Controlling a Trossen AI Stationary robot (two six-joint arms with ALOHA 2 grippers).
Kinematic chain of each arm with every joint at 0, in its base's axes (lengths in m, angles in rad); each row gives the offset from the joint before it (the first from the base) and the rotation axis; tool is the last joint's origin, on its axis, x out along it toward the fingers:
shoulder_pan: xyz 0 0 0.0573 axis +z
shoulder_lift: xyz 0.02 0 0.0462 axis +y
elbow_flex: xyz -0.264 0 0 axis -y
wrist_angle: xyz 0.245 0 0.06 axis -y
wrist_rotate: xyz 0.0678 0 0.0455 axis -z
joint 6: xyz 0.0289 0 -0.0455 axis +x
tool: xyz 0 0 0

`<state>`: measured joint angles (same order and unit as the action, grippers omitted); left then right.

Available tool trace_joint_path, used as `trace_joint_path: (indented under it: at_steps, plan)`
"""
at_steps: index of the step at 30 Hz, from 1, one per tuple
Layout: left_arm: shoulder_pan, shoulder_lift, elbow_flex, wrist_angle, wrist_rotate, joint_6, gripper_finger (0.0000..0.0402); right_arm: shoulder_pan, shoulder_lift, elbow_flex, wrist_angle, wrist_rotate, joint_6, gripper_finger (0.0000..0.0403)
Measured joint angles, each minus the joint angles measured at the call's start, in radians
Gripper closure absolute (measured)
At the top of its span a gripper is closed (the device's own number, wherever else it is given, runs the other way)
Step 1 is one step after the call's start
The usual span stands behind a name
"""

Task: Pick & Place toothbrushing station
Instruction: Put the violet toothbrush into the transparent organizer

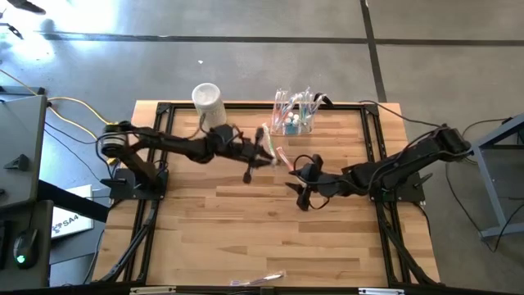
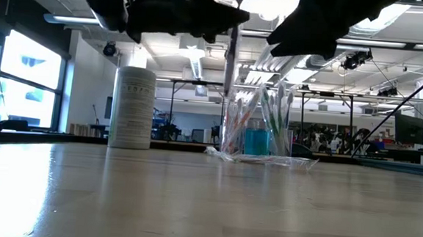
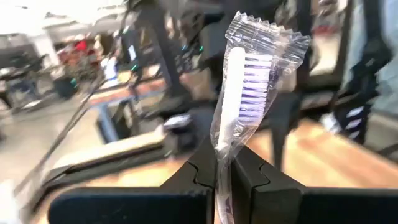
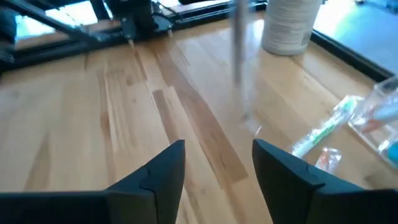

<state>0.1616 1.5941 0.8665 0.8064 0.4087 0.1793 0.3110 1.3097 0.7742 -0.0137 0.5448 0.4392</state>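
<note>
Your left end effector (image 3: 222, 177) is clenched on a wrapped toothbrush (image 3: 244, 81), which stands upright between its two dark fingers (image 3: 193, 171); the bristled head sits up in the crinkled clear wrapper, well above the fingertips. From overhead you see this end effector (image 1: 264, 153) held over the middle of the wooden worktop (image 1: 246, 238), toward the far edge, with the wrapped toothbrush (image 1: 265, 141) at its tip. In the low view the brush hangs as a thin vertical line (image 2: 232, 54) clear of the worktop surface (image 2: 191, 205).

Your right end effector (image 4: 217, 168) is released: its fingers (image 4: 158, 171) stand apart with nothing between them. Overhead it (image 1: 304, 190) sits near the centre of the worktop, close to the left one but not touching it.

The toothbrushing station (image 1: 295, 115) stands at the far edge of the worktop, just beyond both end effectors, a clear box with several wrapped brushes upright inside. The low view shows it (image 2: 258, 132) resting on the worktop with something blue in it. A wrapped brush with green on it (image 4: 320, 135) lies on the boards beside the station.

A whitish cylindrical container (image 1: 208, 104) stands on the far edge, well apart from the station. Another clear wrapped item (image 1: 260, 281) lies at the near edge.
</note>
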Motion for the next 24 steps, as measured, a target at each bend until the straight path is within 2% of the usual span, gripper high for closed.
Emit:
trace_joint_path:
  at_steps: [5,8,11,16,20,24]
  plan:
    - [0.157,-0.069,0.0,-0.142,0.017,0.093,0.0394,0.012,-0.003,0.0,-0.05,0.002,0.108,0.0234]
    - [0.311,-0.069,0.0,-0.141,0.18,0.043,0.0394,0.025,-0.003,0.0,-0.056,0.004,0.15,0.024]
    - [0.42,-0.037,0.001,-0.061,0.328,0.002,0.0394,0.04,0.001,0.0,-0.061,0.003,0.175,0.0245]
    - [0.461,0.069,0.017,0.162,0.385,-0.057,0.0394,0.05,0.001,0.0,-0.059,0.031,0.193,0.0255]
    - [0.473,0.189,0.094,0.18,0.37,-0.062,0.0394,0.049,0.001,0.0,-0.058,0.064,0.195,0.0262]
    - [0.504,0.304,0.2,0.186,0.369,-0.139,0.039,0.049,0.001,0.0,-0.059,0.059,0.219,0.0267]
